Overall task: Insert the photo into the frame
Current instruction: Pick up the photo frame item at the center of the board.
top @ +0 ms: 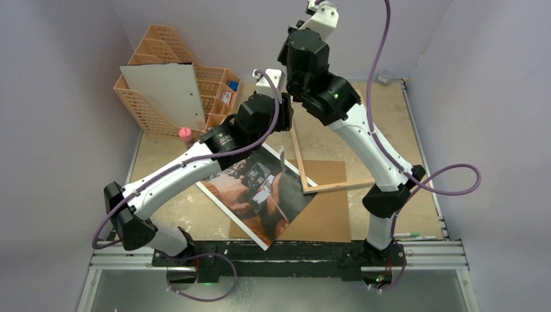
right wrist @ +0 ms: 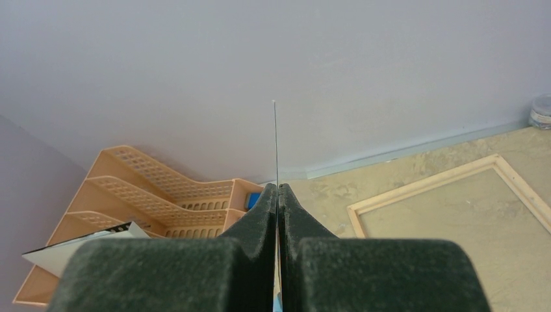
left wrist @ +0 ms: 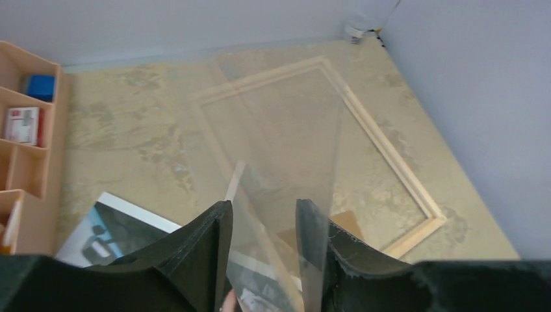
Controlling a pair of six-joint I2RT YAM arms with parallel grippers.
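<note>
The photo (top: pixel 260 195) lies face up on the table, partly over a brown fibreboard sheet (top: pixel 325 218); its corner shows in the left wrist view (left wrist: pixel 123 227). The frame (top: pixel 338 186) lies flat beyond it, light wood rim up, also seen in the left wrist view (left wrist: pixel 396 156) and the right wrist view (right wrist: pixel 416 192). My right gripper (right wrist: pixel 278 190) is shut on the clear pane (right wrist: pixel 275 143), held on edge above the table. My left gripper (left wrist: pixel 263 208) is open, its fingers standing either side of the same pane (left wrist: pixel 286 149).
A peach lattice organiser (top: pixel 156 110) stands at the back left with a white sheet (top: pixel 166 91) leaning on it. A pink-capped item (top: pixel 186 134) stands before it. Pens (top: pixel 416 235) lie at the near right edge. A small round container (right wrist: pixel 540 110) sits in the far right corner.
</note>
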